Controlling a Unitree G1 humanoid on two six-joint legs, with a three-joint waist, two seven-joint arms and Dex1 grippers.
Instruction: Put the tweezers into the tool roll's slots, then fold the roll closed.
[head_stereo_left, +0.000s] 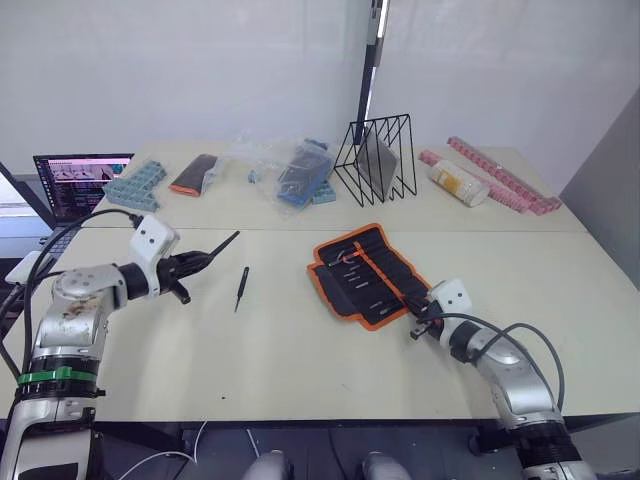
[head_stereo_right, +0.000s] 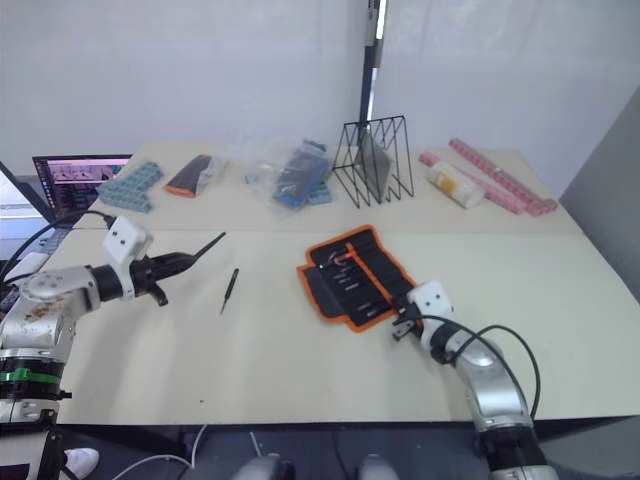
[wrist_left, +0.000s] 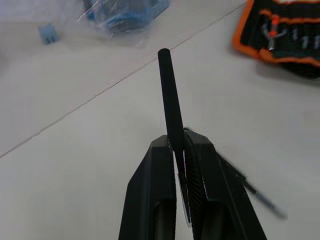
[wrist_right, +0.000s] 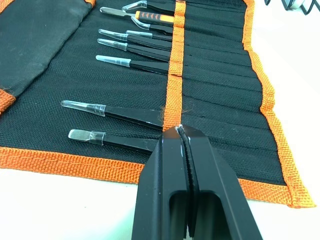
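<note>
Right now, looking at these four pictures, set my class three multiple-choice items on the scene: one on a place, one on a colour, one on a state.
1. Where does the loose tweezers lie?
A. on the table between the left gripper and the tool roll
B. inside the wire rack
C. on the laptop

2. What colour is the tool roll's edging?
A. blue
B. orange
C. white

3. What is the left gripper doing?
A. hanging open
B. shut on a plastic bag
C. shut on a tweezers

Answers:
1 A: the loose tweezers lies on the bare table, apart from the tool roll.
2 B: an orange border runs round the black fabric.
3 C: the left gripper clamps a slim black held tweezers between its fingers.
</note>
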